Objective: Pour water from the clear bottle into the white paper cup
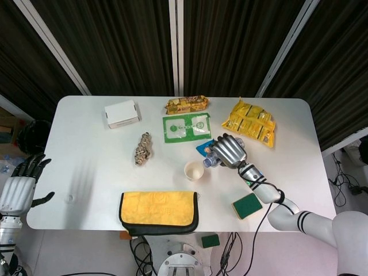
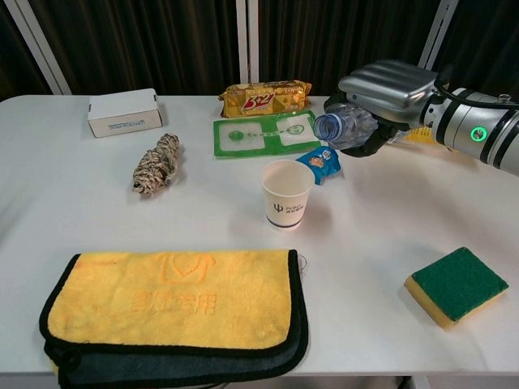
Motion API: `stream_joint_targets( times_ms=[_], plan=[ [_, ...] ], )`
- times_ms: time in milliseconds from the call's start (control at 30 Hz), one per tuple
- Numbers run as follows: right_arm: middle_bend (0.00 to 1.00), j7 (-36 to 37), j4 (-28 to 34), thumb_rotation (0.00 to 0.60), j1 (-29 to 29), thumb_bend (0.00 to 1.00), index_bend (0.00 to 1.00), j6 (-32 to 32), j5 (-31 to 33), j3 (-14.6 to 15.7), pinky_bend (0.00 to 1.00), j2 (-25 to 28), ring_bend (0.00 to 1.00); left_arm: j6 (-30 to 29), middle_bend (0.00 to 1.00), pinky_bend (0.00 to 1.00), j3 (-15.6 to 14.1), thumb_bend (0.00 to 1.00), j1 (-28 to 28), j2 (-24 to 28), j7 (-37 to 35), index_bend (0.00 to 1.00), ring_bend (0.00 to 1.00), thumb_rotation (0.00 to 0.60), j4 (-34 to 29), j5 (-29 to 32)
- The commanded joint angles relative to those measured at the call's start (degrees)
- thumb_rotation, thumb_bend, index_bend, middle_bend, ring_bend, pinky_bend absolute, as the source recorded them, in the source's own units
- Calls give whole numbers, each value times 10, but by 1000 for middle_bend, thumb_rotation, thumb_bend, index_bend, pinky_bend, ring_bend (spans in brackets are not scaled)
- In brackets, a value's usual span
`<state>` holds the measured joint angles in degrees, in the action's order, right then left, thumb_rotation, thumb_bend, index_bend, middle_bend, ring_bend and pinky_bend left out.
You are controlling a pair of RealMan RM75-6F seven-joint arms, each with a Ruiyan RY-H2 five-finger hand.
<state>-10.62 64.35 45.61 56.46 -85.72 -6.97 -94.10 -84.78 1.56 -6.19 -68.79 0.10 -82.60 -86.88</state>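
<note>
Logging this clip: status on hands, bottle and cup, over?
Right hand grips clear bottle, tipped, mouth toward white paper cup. Left hand idle off table's edge, fingers apart. Nothing blocking cup.

Clear bottle (image 2: pixel 345 128) — body largely covered by the right hand (image 2: pixel 388 87); water level not discernible. Yellow snack bag (image 2: pixel 418 134) — mostly hidden behind that hand in chest view. Left hand (image 1: pixel 18 185) — arm cut at frame edge.

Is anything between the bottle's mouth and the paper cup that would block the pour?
Nothing visible does. The right hand holds the clear bottle tipped, its mouth up and to the right of the white paper cup. The small blue packet lies on the table behind the cup, below that path.
</note>
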Motion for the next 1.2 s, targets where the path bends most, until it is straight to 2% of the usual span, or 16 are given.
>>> stream_joint_targets(
  times_ms=[33, 400, 1200],
  plan=[
    [809, -12, -2, 600, 3, 453, 942, -2, 1, 1, 682, -4, 803, 0, 116, 184, 0, 98, 0, 0, 0, 170, 57, 600, 0, 0],
    [809, -67, -25, 600, 7, 454, 942, 7, 2, 2, 682, -20, 803, 1, 116, 184, 1, 98, 2, 2, -3, 171, 57, 600, 2, 4],
    [809, -123, -35, 600, 25, 455, 942, -7, 2, 4, 682, -34, 803, -2, 116, 184, 2, 98, 5, 6, -14, 170, 57, 600, 7, 6]
  ],
)
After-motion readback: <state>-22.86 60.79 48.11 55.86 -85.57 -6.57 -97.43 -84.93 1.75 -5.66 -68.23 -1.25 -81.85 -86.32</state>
